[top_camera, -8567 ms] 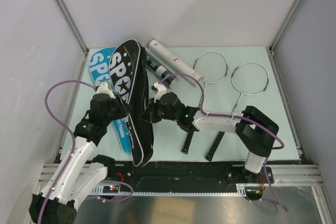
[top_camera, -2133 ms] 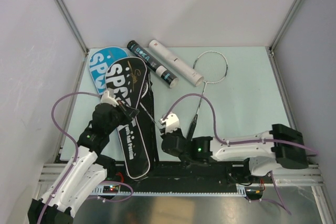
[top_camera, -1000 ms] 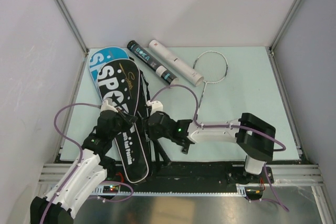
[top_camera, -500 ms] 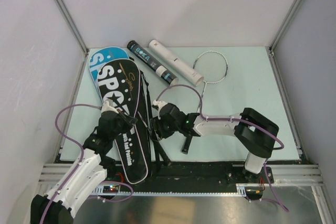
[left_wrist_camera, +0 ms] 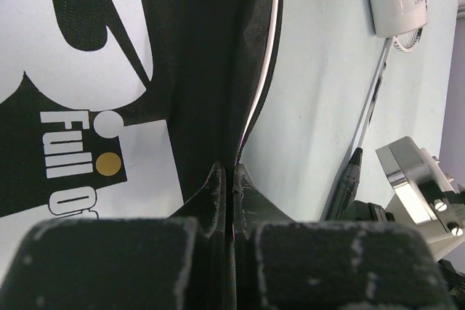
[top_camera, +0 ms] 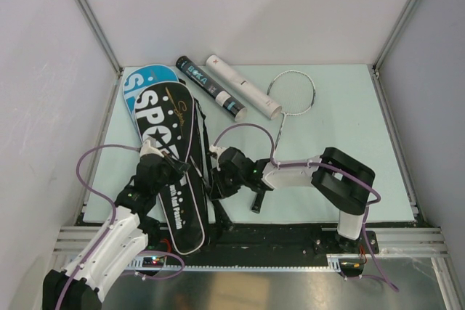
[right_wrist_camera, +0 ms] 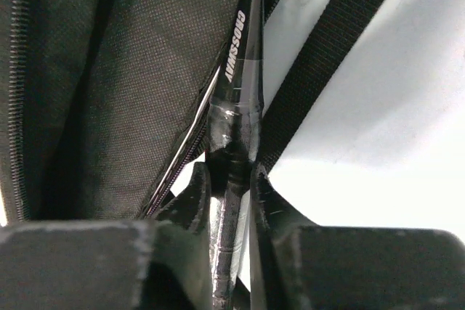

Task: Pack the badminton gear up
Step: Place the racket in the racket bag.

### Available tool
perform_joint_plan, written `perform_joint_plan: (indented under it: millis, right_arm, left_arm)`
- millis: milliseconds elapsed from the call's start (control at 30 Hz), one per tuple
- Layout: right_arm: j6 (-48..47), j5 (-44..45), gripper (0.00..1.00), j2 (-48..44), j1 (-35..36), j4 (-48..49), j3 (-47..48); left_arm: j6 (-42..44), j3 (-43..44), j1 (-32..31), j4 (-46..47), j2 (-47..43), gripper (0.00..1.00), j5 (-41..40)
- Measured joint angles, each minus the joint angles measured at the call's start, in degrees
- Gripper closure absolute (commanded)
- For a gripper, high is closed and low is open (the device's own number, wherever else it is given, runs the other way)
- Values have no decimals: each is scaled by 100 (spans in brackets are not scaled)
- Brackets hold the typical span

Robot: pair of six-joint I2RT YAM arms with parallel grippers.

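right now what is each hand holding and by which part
Left hand pinches the black bag by its open edge. Right hand grips the racket where its shaft thickens toward the handle.

Upper bag (top_camera: 174, 157) lies on lower bag (top_camera: 133, 81), at the left of the table (top_camera: 341, 150) — a racket handle (right_wrist_camera: 240, 49) runs along its right edge. Behind, left tube (top_camera: 211, 96) lies beside right tube (top_camera: 242, 86) — loose racket (top_camera: 291, 93) to their right.

At left of frame, slantwise: black racket-shaped fabric bag lettered SPORT (top_camera: 168, 114), overlapping a blue racket-shaped bag (top_camera: 133, 83) at upper left. At its lower half – left gripper (top_camera: 180, 167) and right gripper (top_camera: 213, 181), one each side. Upper centre – black tube (top_camera: 211, 96) beside white tube (top_camera: 243, 86), silver-framed racket (top_camera: 258, 198) just right.
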Motion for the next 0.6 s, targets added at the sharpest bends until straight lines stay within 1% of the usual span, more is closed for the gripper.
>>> perform_joint_plan:
  millis: [67,133,267,600]
  right_arm:
    - [208,9,99,28,15,81,-2]
    - [398,28,100,39,35,164,-2]
    - [868,4,100,39,79,376,-4]
    - [2024,-317,100,39,7,1003,-57]
  left_arm:
    - [-22,-61,0,52,-39,100,0]
    - [-85,-157,0,109,-109,100,0]
    - [-181,-365,2,188,-271,100,-17]
    - [-439,-503,2,330,-584,100,-107]
